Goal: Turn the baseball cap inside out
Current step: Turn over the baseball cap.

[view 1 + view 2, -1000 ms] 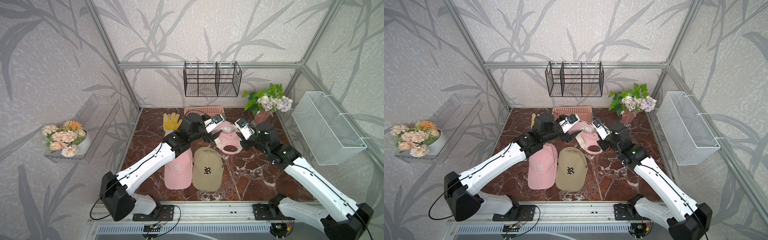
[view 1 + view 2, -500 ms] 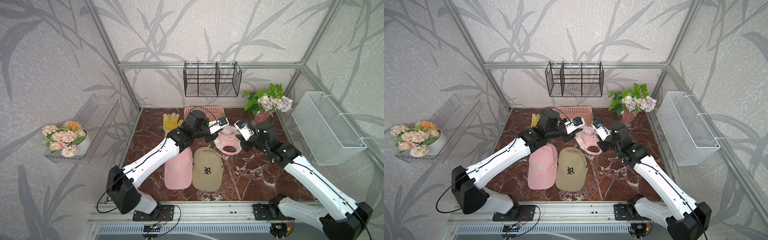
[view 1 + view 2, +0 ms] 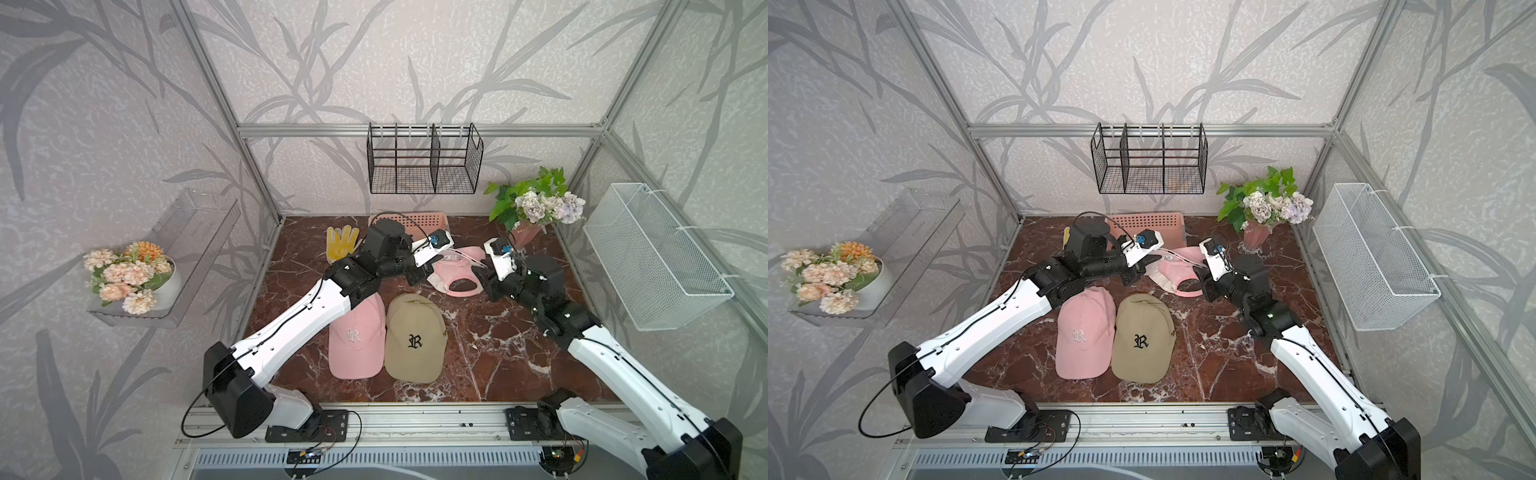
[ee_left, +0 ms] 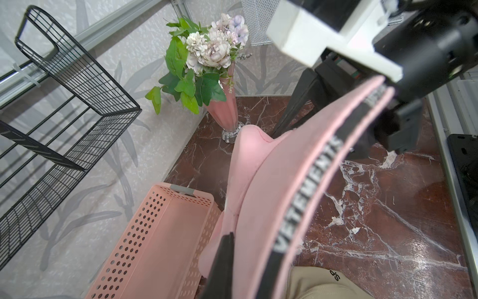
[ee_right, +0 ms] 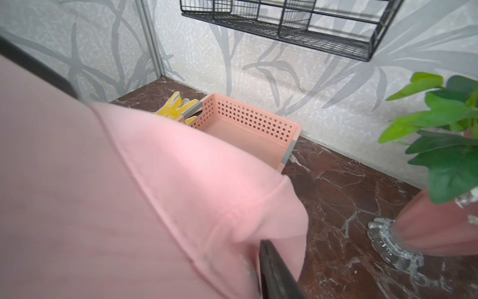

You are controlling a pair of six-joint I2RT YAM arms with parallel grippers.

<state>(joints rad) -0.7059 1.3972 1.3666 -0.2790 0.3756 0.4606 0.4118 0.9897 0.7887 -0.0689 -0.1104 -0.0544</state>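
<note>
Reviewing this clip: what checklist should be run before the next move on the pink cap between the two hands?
1. Left hand shut on the pink cap: ok.
2. Right hand gripping the cap: cannot tell.
3. Lettered band stretched between both hands: ok.
4. Crown fully inverted: cannot tell.
5. Tan cap and second pink cap lie apart from the held one: ok.
6. Flower vase apart from the right arm: ok.
</note>
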